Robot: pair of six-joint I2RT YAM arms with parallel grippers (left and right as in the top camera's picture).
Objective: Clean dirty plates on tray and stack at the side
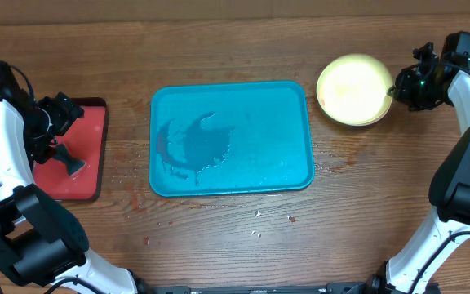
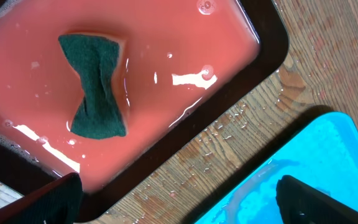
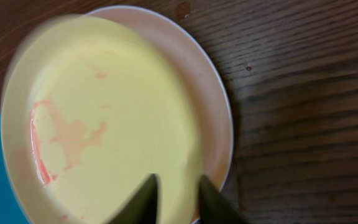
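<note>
Nearest the robot, the wooden table [image 1: 219, 229] is wet, with droplets and small specks scattered in front of the tray [image 1: 292, 106]. The teal tray lies at the middle of the table with no plate on it; a shallow puddle of water [image 1: 194, 143] spreads over its left half.

To the left, well apart from it, sits a smaller red tray [image 1: 88, 184] with a dark rim, its floor covered in wet, pinkish water. A dark green sponge [image 2: 98, 87], pinched in at its middle, lies in it. The left gripper [image 2: 179, 186] hangs over the edge of the red tray, its fingers spread wide and holding nothing.

Farthest off, beside the tray's far right corner, the white plate rests on the table. The yellow-green plate [image 3: 104, 93] is just above the white plate [image 3: 210, 106], shifted a little off centre, with a red sauce smear [image 3: 42, 155] on its face. The right gripper [image 3: 176, 196] is at its rim with the fingers close together; whether they pinch the rim cannot be told.
</note>
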